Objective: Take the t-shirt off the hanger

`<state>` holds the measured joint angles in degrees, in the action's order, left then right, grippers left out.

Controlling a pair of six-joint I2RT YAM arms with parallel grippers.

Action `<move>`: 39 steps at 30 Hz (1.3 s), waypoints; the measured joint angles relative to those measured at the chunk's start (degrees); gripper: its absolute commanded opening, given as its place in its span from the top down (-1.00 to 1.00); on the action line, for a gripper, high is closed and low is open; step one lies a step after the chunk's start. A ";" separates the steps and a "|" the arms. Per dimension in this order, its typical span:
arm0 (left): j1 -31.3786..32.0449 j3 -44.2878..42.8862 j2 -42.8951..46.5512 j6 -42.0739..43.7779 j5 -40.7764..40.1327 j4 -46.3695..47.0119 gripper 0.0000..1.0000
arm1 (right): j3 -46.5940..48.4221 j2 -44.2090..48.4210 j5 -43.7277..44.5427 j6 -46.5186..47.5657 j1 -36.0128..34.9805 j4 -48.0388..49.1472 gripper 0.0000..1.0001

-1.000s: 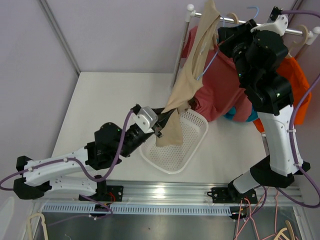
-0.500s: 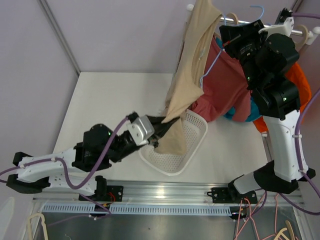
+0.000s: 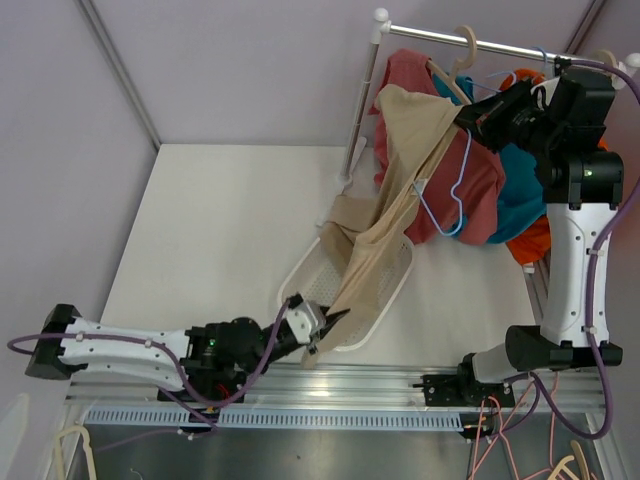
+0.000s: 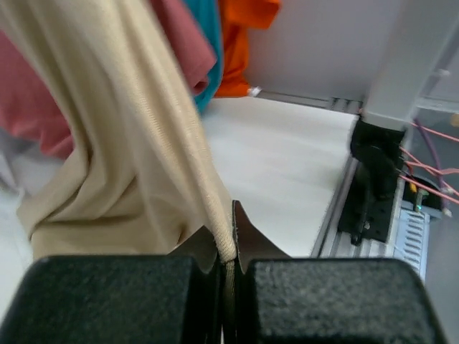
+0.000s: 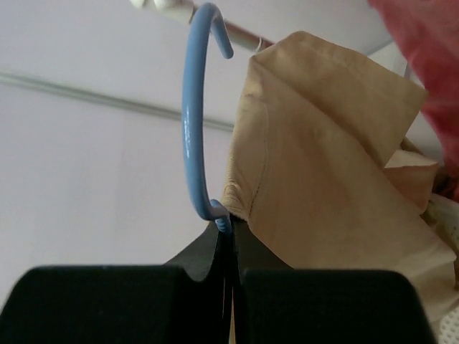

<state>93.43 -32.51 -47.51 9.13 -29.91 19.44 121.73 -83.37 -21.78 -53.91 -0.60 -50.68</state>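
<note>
The wrist views show what the overhead one hides: the left gripper [image 4: 226, 251] is pinched shut on a fold of the tan t-shirt [image 3: 385, 250], and the right gripper [image 5: 228, 226] is clamped on the blue hanger [image 5: 190, 122] at its hook. The left arm lies low along the table's [image 3: 220, 230] near edge, and the right arm stands tall at the far right corner. The shirt stretches between them over the white basket [image 3: 300, 283], with bare tabletop to the basket's left.

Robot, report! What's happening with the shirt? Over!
Left fingers shut on tan t-shirt. Right fingers shut on blue hanger. Shirt stretched over white basket.
</note>
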 measured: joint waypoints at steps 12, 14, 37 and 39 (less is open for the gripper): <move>-31.61 -38.01 -13.33 -14.82 2.08 -23.47 0.99 | -38.71 30.42 -17.64 7.21 -5.03 3.98 1.00; -34.67 -44.11 -15.54 -15.76 2.03 -26.64 0.99 | -42.25 36.00 -18.10 8.48 -5.60 1.75 1.00; -38.51 -106.20 -35.89 -10.12 27.43 -31.93 0.99 | -57.48 48.26 9.09 20.13 -5.92 2.05 1.00; -38.51 -99.95 -32.87 -10.43 30.01 -30.60 0.99 | -58.27 47.17 9.68 20.15 -5.92 4.42 1.00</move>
<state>54.92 -132.46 -80.38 -1.30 0.10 -11.16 63.46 -36.21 -12.10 -33.76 -6.52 -46.26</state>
